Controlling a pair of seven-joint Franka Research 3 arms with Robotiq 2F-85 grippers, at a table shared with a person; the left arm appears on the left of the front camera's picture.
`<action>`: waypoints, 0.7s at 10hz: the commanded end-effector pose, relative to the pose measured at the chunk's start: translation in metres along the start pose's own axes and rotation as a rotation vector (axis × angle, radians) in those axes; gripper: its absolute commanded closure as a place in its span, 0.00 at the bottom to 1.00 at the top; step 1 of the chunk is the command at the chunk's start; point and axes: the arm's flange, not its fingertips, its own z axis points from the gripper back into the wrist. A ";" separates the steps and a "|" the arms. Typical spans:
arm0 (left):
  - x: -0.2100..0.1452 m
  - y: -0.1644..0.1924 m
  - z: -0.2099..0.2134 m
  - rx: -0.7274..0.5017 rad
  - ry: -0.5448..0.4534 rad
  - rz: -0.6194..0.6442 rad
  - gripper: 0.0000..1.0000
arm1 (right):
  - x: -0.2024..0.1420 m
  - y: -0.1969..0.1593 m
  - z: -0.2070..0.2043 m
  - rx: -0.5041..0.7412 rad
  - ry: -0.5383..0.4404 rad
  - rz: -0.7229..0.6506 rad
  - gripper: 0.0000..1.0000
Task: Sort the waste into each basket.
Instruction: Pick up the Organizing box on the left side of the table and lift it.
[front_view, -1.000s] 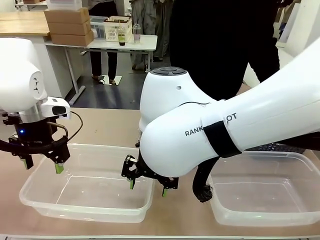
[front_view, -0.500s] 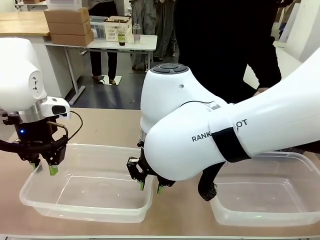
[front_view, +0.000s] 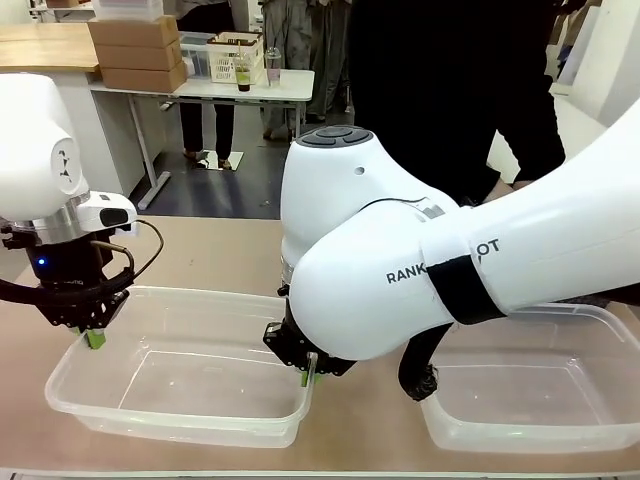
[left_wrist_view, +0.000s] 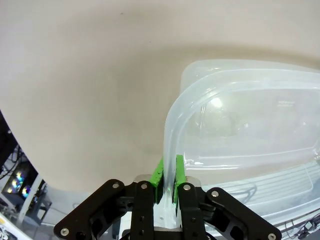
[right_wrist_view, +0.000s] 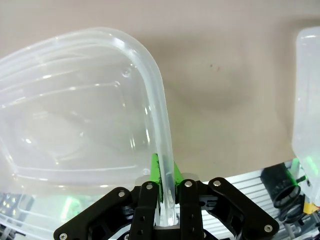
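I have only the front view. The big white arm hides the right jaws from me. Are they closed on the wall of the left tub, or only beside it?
Observer: Closed on it. In the right wrist view the rim of the left tub passes between the green pads, which press it from both sides.
Operator: And the left jaws, at the other end?
Observer: The same. The left wrist view shows the rim clamped between their pads, one inside the wall, one outside.
Operator: Is there room on its right side?
Observer: Yes: the right wrist view shows bare table between it and the other tub.
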 end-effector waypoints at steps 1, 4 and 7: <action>-0.003 0.004 0.018 -0.040 -0.019 0.000 1.00 | 0.011 0.001 0.009 -0.055 -0.019 -0.014 1.00; 0.003 0.005 0.106 -0.007 -0.043 0.095 1.00 | 0.031 -0.014 0.061 -0.100 -0.086 0.021 1.00; 0.029 0.001 0.189 0.054 -0.114 0.176 1.00 | 0.049 -0.033 0.105 -0.110 -0.024 0.117 1.00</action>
